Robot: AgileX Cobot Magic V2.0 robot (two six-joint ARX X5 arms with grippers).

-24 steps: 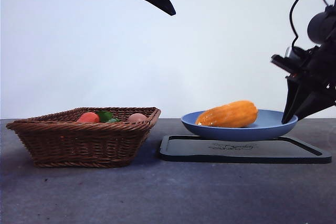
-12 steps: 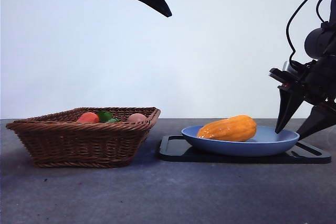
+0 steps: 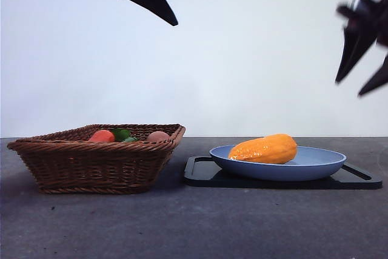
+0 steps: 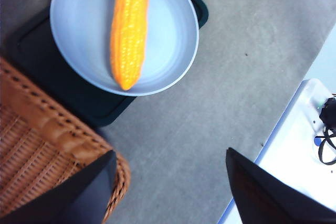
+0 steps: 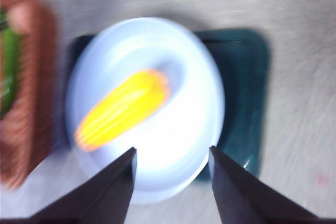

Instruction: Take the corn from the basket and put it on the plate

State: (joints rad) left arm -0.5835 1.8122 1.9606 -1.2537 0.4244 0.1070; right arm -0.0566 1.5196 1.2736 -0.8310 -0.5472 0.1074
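Note:
The orange-yellow corn (image 3: pixel 264 149) lies on its side in the blue plate (image 3: pixel 315 163), free of both grippers; the left wrist view shows the corn (image 4: pixel 128 35) on the plate (image 4: pixel 173 35), and the blurred right wrist view shows the corn (image 5: pixel 122 109) on the plate (image 5: pixel 199 98) too. The brown wicker basket (image 3: pixel 91 162) stands left of the plate. My right gripper (image 3: pixel 365 65) hangs open high at the right, above the plate's far side. Open as well, my left gripper (image 3: pixel 182 1) is high above the basket's right edge.
The plate rests on a flat black tray (image 3: pixel 206 174). Inside the basket lie a red-orange fruit (image 3: pixel 101 136), a green item (image 3: pixel 121 133) and a pinkish round item (image 3: pixel 158 136). A white box with cables (image 4: pixel 310 145) sits beside the table.
My right gripper rose from the plate's right rim to high in the air, and the plate settled flat on the tray. The left gripper drifted a little leftward. The corn stays on the plate.

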